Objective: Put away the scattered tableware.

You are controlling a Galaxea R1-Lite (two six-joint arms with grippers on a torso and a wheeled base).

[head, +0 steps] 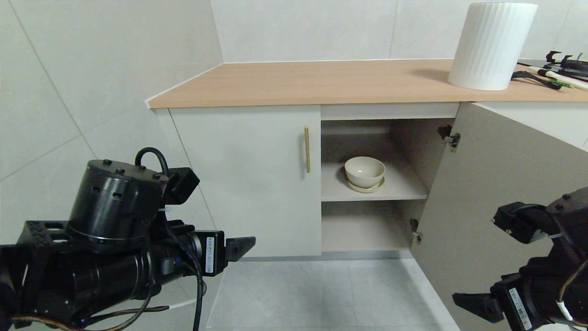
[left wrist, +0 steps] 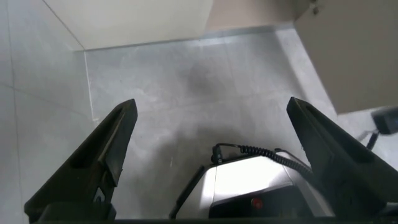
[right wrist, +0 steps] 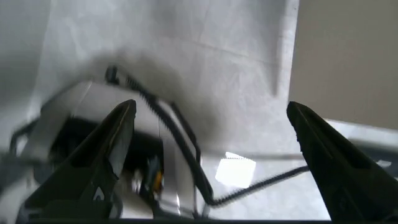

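Note:
A beige bowl [head: 364,171] sits upright on a small beige plate [head: 366,186] on the middle shelf [head: 400,187] of the open cabinet. My left gripper [head: 239,248] hangs low at the left, in front of the closed cabinet door and well short of the bowl. In the left wrist view the left gripper [left wrist: 211,107] is open above the grey floor with nothing between its fingers. Low on the other side, my right gripper [head: 473,305] is beside the open door; in its wrist view the right gripper [right wrist: 211,107] is open and holds nothing.
The right cabinet door [head: 496,193] stands swung wide open toward me, close to the right arm. The left door [head: 248,179] is closed, with a gold handle [head: 307,149]. On the wooden countertop [head: 321,82] stand a white ribbed cylinder [head: 491,46] and utensils [head: 556,76].

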